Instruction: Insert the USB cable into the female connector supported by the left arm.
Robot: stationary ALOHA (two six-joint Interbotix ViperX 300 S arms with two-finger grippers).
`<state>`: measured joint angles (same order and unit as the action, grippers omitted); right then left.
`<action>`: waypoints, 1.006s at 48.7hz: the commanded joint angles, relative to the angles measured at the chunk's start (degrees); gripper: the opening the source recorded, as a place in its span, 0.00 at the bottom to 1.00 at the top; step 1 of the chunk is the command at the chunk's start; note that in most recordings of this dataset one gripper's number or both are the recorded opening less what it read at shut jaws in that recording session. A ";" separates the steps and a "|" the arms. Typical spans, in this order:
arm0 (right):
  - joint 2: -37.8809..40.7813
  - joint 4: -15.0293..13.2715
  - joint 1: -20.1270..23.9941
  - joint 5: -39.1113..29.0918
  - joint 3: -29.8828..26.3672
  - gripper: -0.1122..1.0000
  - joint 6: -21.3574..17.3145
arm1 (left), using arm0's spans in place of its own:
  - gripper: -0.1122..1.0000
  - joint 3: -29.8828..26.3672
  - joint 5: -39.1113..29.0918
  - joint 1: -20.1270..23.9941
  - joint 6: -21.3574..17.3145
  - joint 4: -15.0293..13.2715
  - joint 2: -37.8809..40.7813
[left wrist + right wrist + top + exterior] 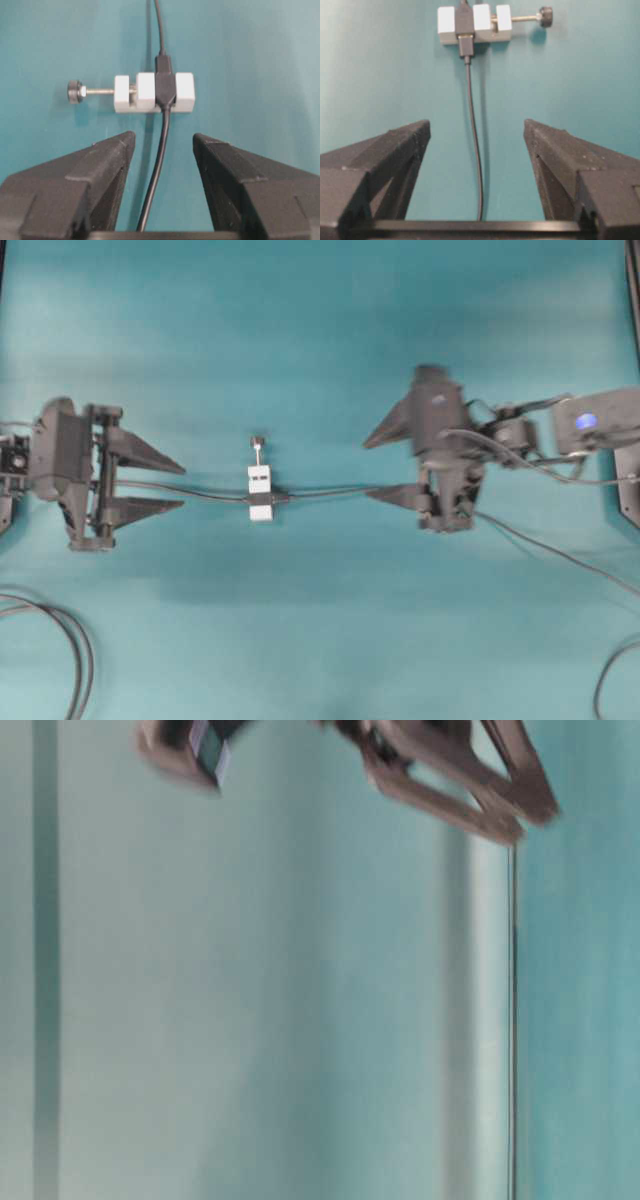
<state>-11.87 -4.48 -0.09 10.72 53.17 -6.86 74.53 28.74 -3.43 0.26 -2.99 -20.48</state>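
Progress: USB cable (472,145) plug seated in female connector (165,87), worktop (320,640) centre | left tool (145,480) at 9 o'clock, right tool (390,465) at 3 o'clock, both agape, empty | nothing apparently left.

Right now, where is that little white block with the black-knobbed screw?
In the overhead view the white rectangular clamp block lies on the teal table, left of centre between the two open black grippers, left and right.

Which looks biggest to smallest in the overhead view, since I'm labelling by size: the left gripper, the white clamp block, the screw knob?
1. Left gripper, by far the largest.
2. White clamp block, much smaller.
3. Screw knob, a tiny dark dot above the block.
All sit at table level, so the order seems reliable.
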 commanded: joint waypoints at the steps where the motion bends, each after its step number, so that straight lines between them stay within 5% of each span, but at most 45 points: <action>1: -4.04 -0.09 0.00 5.71 3.60 0.79 0.00 | 0.67 0.26 -0.62 0.88 0.09 0.09 -4.13; 11: -8.70 -0.09 -0.09 17.23 12.22 0.79 0.09 | 0.67 3.96 0.18 1.32 -1.32 0.09 -13.97; 20: -9.58 -0.09 0.18 20.21 15.47 0.79 -0.09 | 0.67 6.94 -0.35 1.23 -1.41 0.18 -21.53; 27: -9.58 -0.09 0.09 19.78 16.52 0.79 0.18 | 0.67 8.00 -1.76 0.97 -1.23 0.18 -26.98; 42: -9.93 -0.09 0.18 13.62 16.61 0.79 0.09 | 0.66 9.93 -19.42 0.88 -1.05 0.18 -37.27; 49: -10.11 -0.09 0.18 7.91 16.70 0.79 0.09 | 0.67 9.40 -20.74 0.88 -0.70 0.18 -40.17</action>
<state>-21.36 -4.48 0.09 21.18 70.66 -6.77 84.99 8.17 -2.46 -0.70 -2.90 -59.85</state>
